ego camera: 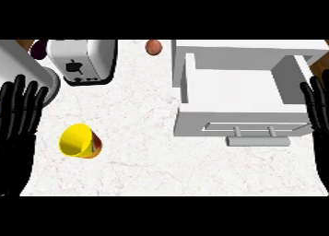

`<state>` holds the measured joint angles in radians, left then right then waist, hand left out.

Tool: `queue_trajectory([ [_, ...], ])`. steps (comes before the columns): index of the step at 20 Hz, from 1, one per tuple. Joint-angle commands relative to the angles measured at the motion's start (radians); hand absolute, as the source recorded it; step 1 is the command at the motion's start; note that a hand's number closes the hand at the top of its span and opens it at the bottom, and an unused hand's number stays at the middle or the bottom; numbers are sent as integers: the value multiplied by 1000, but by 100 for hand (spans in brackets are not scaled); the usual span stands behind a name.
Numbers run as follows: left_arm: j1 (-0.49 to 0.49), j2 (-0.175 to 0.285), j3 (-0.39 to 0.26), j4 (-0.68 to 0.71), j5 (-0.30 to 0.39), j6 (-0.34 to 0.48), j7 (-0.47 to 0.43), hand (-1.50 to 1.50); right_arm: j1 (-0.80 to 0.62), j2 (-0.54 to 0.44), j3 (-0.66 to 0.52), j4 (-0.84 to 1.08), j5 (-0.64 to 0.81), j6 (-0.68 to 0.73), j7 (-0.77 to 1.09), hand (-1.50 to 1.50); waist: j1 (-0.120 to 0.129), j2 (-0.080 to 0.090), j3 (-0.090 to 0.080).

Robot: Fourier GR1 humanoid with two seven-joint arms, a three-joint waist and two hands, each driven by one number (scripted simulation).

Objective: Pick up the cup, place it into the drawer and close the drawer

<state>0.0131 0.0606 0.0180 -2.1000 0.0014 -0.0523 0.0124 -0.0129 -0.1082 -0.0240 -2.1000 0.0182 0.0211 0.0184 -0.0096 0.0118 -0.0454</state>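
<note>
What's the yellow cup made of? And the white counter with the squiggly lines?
The cup looks like smooth plastic, maybe glazed ceramic: bright yellow inside and patterned outside, with no grain. I can't tell which. The counter looks like polished marble or a stone look-alike: white with thin, faint veins running across it.

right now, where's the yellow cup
Head view: the yellow cup stands upright on the counter at the left, beside the left hand, below the toaster.

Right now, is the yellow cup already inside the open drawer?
No. The yellow cup stands upright on the counter, well left of the drawer, whose open inside shows only bare white.
</note>
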Motion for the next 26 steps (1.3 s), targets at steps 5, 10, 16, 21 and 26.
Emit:
queue_trajectory([
  [5,11,153,84,-24,302,-275,-21,-150,-36,-6,-14,-19,-29,10,15,-150,17,-15,44],
  [10,18,169,184,217,538,-318,84,-150,-32,-44,28,46,-90,104,95,-150,10,-9,44],
  [16,-62,204,233,401,522,-380,41,-150,-83,-9,21,161,-70,98,35,-150,9,-11,45],
  [21,-74,223,251,551,451,-422,-18,-150,-148,-29,-9,178,-81,105,80,-150,9,-11,45],
  [26,-80,181,213,690,311,-433,-151,-150,-102,-37,-24,165,-95,146,16,-150,6,-11,45],
])
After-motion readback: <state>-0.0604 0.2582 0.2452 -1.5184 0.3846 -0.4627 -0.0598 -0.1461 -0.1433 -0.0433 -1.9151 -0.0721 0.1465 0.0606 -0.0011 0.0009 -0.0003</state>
